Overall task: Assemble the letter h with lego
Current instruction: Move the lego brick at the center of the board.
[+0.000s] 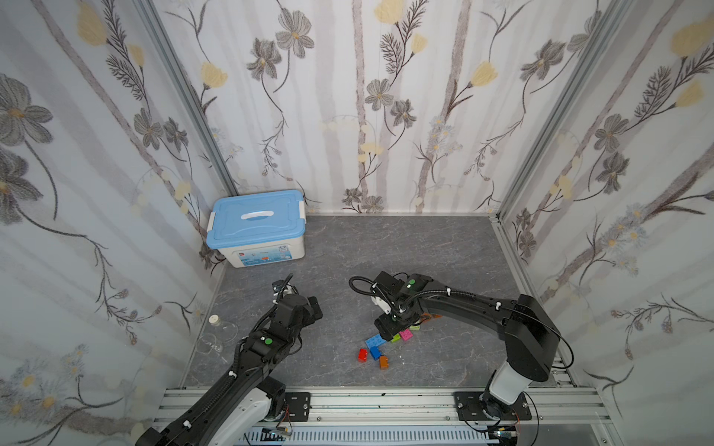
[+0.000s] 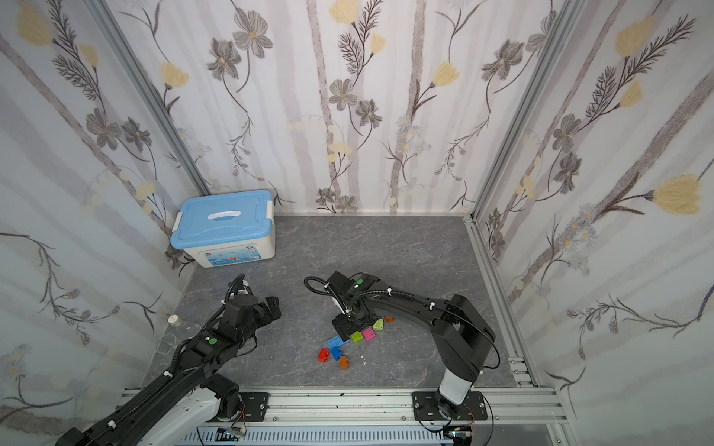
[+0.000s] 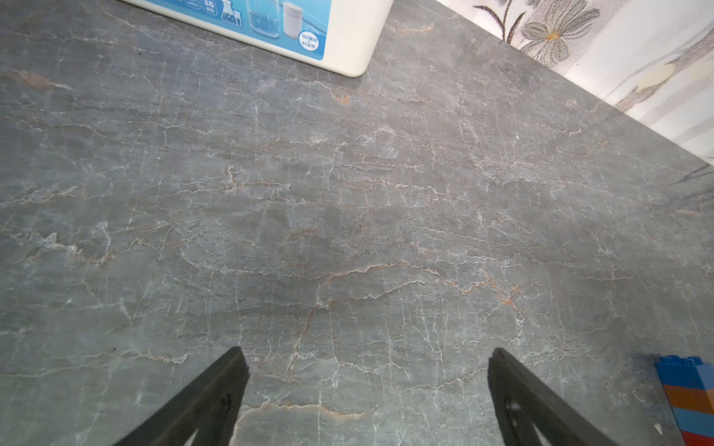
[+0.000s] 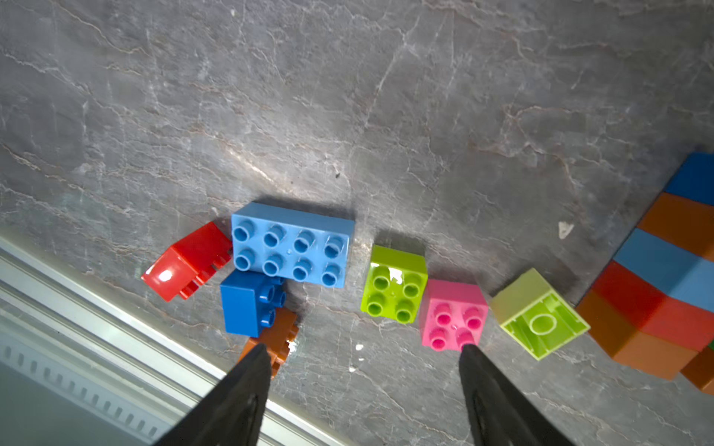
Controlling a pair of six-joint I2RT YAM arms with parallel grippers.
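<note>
The loose lego lies near the table's front in both top views: a long light-blue brick (image 1: 374, 341), red (image 1: 362, 354), blue (image 1: 374, 352), orange (image 1: 383, 362), lime (image 1: 395, 338) and pink (image 1: 405, 334). My right gripper (image 1: 386, 328) hangs just above them. In the right wrist view its fingers (image 4: 363, 351) stand open over bare table, one tip by the orange brick (image 4: 276, 336), the other by the pink brick (image 4: 452, 312). A joined row of blue, orange and red bricks (image 4: 664, 278) lies beside them. My left gripper (image 3: 367, 359) is open over bare table.
A white storage box with a light-blue lid (image 1: 257, 228) stands at the back left. A clear glass flask (image 1: 216, 332) lies by the left wall. The metal rail (image 1: 347, 401) runs along the front edge. An upturned lime brick (image 4: 537, 312) lies next to the pink one.
</note>
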